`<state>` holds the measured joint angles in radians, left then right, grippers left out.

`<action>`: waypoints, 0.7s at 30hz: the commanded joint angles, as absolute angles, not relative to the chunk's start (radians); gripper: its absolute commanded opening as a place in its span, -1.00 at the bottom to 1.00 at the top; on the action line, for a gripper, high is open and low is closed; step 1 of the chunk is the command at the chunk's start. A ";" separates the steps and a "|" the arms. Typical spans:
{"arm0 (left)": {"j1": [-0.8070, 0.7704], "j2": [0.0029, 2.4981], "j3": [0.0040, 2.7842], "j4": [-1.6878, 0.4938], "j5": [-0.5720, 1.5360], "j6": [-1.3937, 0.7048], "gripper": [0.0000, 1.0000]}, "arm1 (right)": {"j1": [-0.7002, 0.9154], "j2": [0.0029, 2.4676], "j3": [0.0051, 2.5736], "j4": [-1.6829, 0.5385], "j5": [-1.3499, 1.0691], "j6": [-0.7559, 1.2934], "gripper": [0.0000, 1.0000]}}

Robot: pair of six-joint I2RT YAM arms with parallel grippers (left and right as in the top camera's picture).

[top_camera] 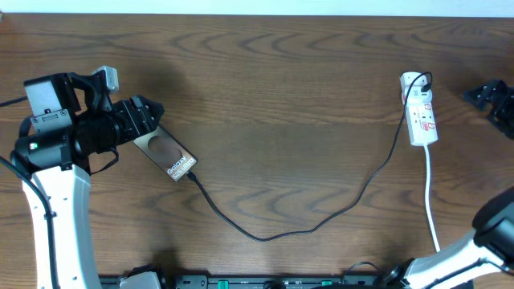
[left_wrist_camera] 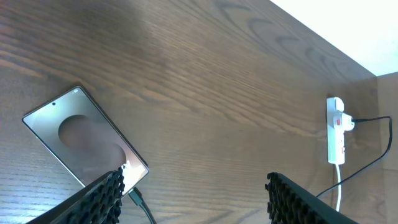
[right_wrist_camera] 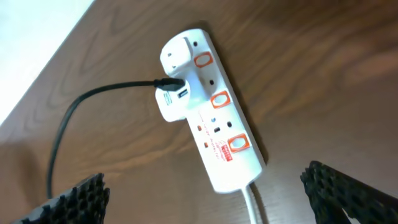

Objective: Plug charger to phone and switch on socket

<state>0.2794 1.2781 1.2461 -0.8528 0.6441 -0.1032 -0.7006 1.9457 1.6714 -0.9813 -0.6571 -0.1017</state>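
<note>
The bronze-brown phone [top_camera: 167,152] lies on the table at the left, also in the left wrist view [left_wrist_camera: 81,138]. The thin black charger cable [top_camera: 281,229] runs from the phone's lower end, where its plug tip [left_wrist_camera: 134,198] sits in the phone, to a white adapter on the socket [top_camera: 419,108]. The socket shows closely in the right wrist view [right_wrist_camera: 211,106] with red-ringed switches. My left gripper [top_camera: 148,112] is open, high above the phone's upper end. My right gripper [top_camera: 490,96] is open, right of the socket.
The socket's white cord [top_camera: 432,201] runs toward the front edge. Thicker black arm cables lie along the front edge [top_camera: 257,281]. The table's far edge shows in the wrist views.
</note>
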 commanded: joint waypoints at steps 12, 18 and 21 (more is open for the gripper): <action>0.275 1.275 1.246 -0.855 0.636 -0.082 0.45 | -0.604 2.104 1.714 -0.947 -0.701 -0.311 0.99; 0.275 1.276 1.246 -0.855 0.636 -0.082 0.45 | -0.555 2.131 1.714 -0.916 -0.688 -0.310 0.95; 0.275 1.275 1.246 -0.859 0.636 -0.082 0.44 | -0.530 2.135 1.714 -0.904 -0.667 -0.302 0.94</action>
<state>0.2794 1.2781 1.2461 -0.8558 0.6445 -0.0998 -0.5518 2.1208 1.6897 -0.9119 -0.6765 -0.2890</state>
